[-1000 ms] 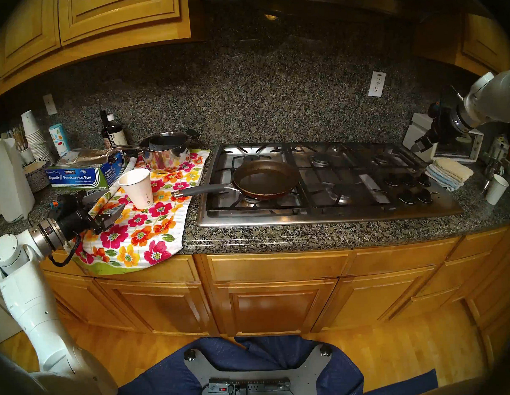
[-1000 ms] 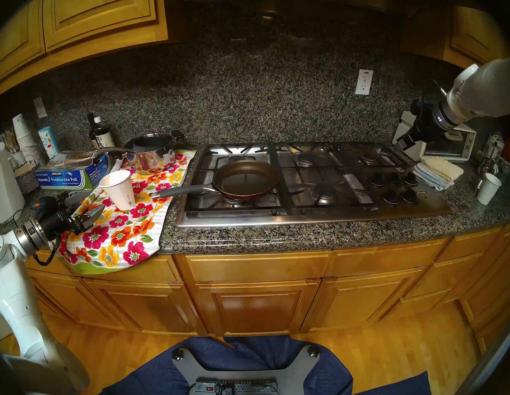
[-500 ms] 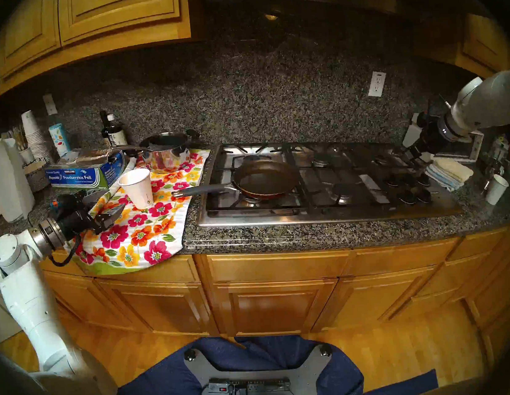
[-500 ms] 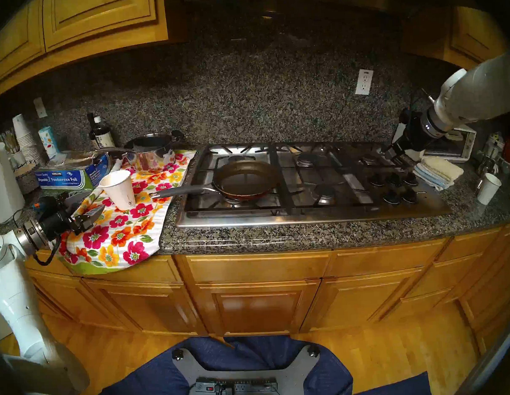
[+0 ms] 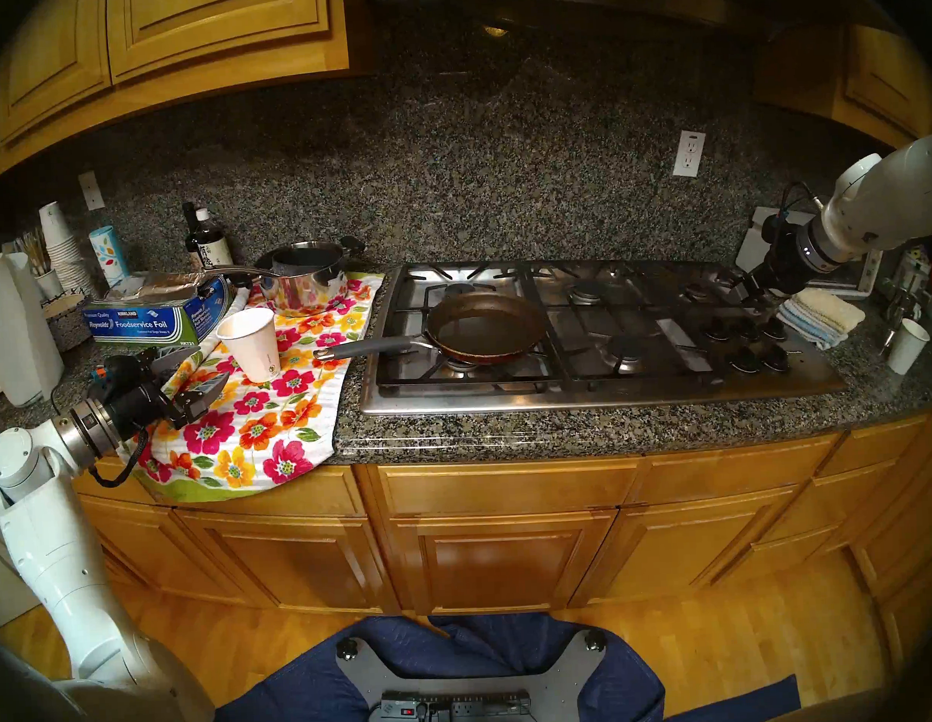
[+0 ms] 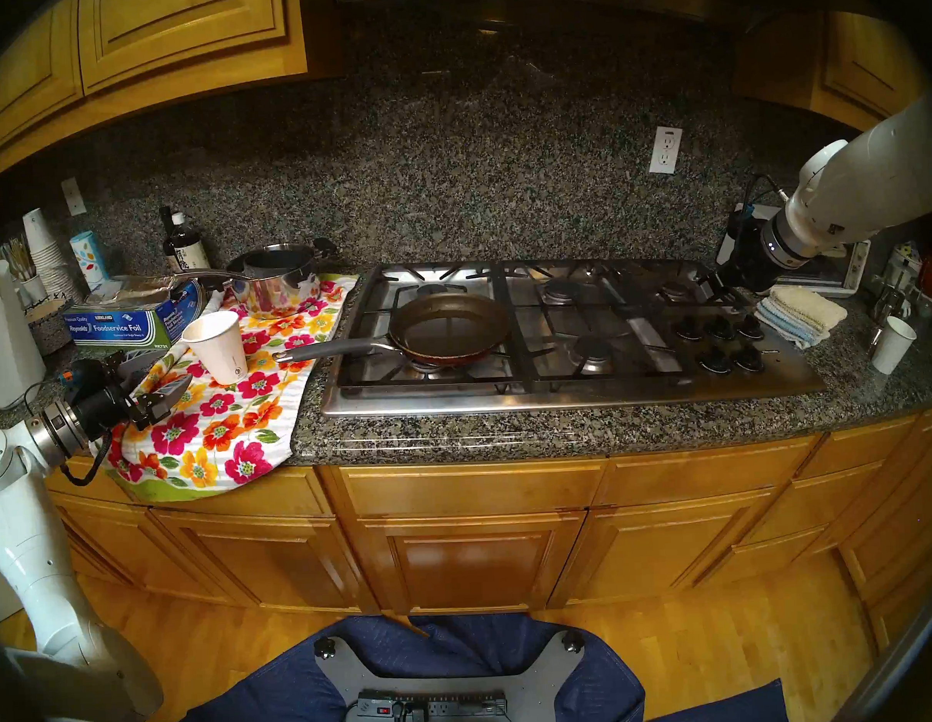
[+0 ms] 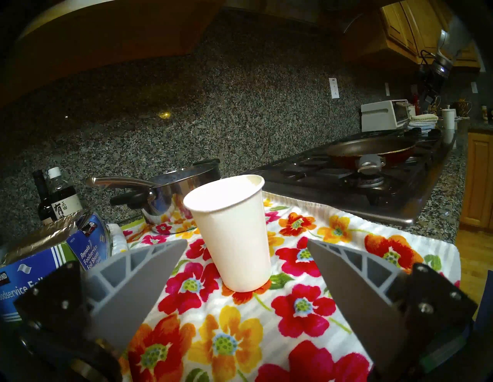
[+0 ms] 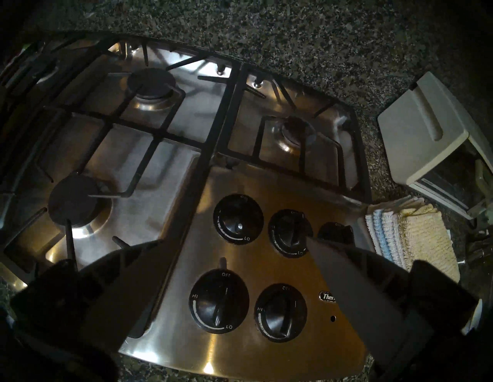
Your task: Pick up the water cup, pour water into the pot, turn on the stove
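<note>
White tapered paper water cup [image 7: 234,234] upright on floral towel [image 7: 306,306]; left gripper [image 7: 246,244] & right gripper [image 8: 234,240] wide open, empty.

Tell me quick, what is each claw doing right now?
Left gripper: open, empty, just short of the plain white paper cup.
Right gripper: open, empty, above the stainless-steel gas cooktop's black knobs.

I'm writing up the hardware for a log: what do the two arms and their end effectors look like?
Both arms have glossy white shells ending in a silver metal wrist ring and a black housing. The left end effector carries two grey, ribbed wedge-shaped fingers on black screwed mounts; a black cable loops under its wrist. The right end effector has matching grey fingers and a black cable.
</note>
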### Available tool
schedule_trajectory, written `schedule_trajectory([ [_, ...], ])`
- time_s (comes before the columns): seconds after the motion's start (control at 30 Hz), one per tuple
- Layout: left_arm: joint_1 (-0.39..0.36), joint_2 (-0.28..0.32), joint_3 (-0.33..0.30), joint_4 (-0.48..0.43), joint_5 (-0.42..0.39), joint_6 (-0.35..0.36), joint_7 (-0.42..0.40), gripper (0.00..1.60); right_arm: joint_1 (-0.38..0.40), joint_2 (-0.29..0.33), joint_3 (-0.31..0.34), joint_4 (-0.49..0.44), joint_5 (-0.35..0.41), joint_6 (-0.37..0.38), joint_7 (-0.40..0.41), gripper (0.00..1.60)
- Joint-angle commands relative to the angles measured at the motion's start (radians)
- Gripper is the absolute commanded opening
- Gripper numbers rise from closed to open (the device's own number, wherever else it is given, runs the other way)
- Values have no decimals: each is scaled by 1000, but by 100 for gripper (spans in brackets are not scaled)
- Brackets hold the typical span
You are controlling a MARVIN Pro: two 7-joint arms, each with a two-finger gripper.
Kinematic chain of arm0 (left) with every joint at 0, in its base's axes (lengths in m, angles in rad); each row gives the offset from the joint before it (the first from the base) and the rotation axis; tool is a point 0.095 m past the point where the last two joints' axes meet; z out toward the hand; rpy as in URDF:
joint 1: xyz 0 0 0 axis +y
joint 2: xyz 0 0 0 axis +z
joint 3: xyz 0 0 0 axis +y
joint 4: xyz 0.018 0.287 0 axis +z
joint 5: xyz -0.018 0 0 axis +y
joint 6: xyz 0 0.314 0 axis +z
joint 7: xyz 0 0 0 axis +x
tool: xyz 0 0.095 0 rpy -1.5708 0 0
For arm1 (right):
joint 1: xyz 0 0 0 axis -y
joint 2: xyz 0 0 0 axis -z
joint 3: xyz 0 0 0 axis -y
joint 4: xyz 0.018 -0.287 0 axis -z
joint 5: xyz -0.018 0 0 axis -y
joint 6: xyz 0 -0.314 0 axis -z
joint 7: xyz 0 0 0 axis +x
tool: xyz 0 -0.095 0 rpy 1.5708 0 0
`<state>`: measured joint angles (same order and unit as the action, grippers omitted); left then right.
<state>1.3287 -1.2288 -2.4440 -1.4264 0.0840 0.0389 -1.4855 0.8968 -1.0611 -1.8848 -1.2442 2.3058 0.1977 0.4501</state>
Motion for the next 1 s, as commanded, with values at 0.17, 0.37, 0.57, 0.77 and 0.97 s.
schedule_trajectory([
  [0.17,-17,13,-3,-21,-24,-2,2,160,129,5,-43,-114,28,-101,-112,160],
  [0.37,-17,14,-3,-21,-25,-2,2,160,140,-1,-56,-164,30,-134,-135,160],
  [0.57,-17,14,-2,-21,-25,-2,2,160,147,-21,-66,-190,26,-145,-149,160],
  [0.77,-16,15,-2,-20,-28,-2,2,160,155,-24,-75,-228,26,-164,-160,160],
  [0.97,-16,15,-2,-20,-29,-2,2,160,157,-26,-79,-252,30,-174,-170,160],
])
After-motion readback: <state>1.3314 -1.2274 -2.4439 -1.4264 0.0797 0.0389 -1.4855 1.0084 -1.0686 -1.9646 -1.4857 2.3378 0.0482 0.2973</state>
